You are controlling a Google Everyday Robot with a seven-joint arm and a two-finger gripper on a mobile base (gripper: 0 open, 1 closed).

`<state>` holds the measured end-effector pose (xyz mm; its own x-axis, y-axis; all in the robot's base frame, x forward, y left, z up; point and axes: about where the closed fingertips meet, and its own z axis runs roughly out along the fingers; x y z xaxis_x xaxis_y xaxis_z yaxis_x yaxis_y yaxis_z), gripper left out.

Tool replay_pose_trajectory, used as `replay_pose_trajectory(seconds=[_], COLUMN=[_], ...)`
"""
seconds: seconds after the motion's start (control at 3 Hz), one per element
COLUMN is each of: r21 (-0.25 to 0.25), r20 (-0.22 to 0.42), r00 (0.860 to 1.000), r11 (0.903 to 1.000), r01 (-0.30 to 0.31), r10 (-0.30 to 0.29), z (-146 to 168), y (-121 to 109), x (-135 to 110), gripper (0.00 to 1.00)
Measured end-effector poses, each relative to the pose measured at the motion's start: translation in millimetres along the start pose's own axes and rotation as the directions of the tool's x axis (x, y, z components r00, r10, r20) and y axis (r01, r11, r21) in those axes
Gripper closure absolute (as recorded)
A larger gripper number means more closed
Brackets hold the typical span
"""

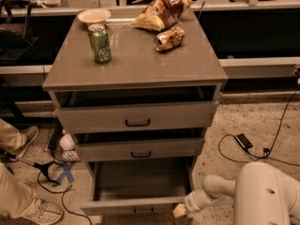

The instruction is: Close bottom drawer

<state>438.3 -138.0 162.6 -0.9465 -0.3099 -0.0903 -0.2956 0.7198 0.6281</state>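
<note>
Jaws beside open bottom drawer [123,204]

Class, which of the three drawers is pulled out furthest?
The bottom drawer, inside exposed; top drawer and middle drawer barely open. Gripper beside the bottom drawer's front corner.

Lab or office workroom, speckled floor [262,118], trailing cables [220,149], long counter [262,64] behind
</note>
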Motion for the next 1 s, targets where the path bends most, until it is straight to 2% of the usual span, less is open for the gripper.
replay_pose_trajectory(seconds=[0.33, 0.67, 1.0], r21=[0.009, 0.009, 0.053], r20=[0.051, 0.051, 0.147], r00=[0.998, 0.998, 0.988], r11=[0.9997, 0.9997, 0.9977], r01=[0.022, 0.022, 0.042], r10=[-0.022, -0.022, -0.049], z=[3, 3, -1], y=[4, 4, -16], x=[-20, -20, -56], gripper=[1.0, 1.0, 1.0])
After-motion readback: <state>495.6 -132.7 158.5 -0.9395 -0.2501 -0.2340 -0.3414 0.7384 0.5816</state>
